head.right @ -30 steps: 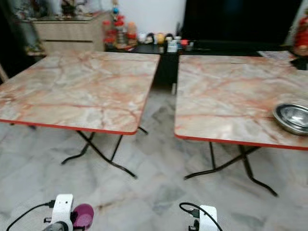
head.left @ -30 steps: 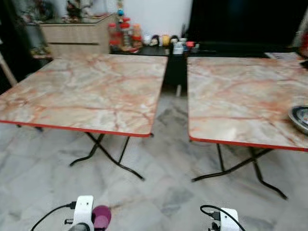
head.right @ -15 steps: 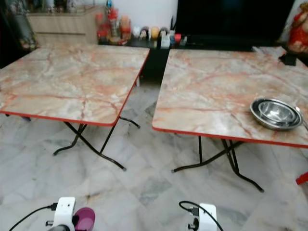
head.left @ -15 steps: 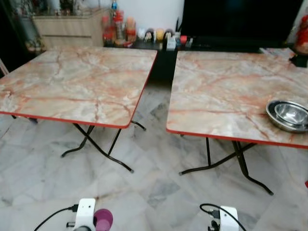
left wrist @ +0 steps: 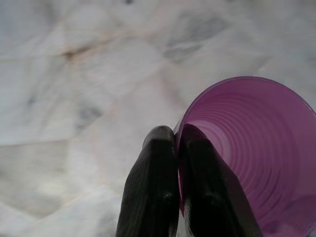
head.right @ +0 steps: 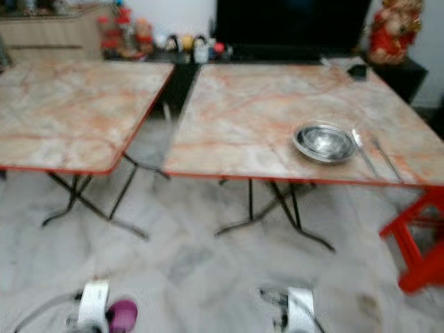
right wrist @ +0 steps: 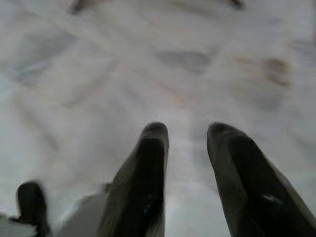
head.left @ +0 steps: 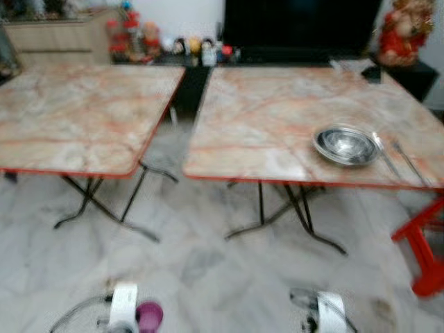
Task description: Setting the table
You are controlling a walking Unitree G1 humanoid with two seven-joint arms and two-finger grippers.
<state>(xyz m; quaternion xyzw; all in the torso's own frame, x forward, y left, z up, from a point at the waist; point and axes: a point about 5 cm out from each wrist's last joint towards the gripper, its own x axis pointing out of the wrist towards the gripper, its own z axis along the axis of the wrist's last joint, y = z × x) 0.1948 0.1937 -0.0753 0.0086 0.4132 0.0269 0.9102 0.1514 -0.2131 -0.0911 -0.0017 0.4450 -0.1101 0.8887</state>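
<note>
Left gripper [left wrist: 176, 143] pinches a purple cup's [left wrist: 256, 148] rim, right gripper [right wrist: 187, 136] gapes empty, both low over open floor [head.left: 208, 270]; a bowl [head.left: 345, 144], blurred, seemingly nears the right worktop's [head.left: 263, 125] front edge.

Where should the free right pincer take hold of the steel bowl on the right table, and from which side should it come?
Probably the near rim of the steel bowl, approached from above at the table's front edge. It sits upright and wide, so the thin rim fits between the open right pincer; utensils lie along its far-right side.

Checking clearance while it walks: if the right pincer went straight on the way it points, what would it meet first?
Most likely the marble floor: the right pincer, fingers apart and holding nothing, points down at bare tiles. The blur hides how far off they are.
</note>
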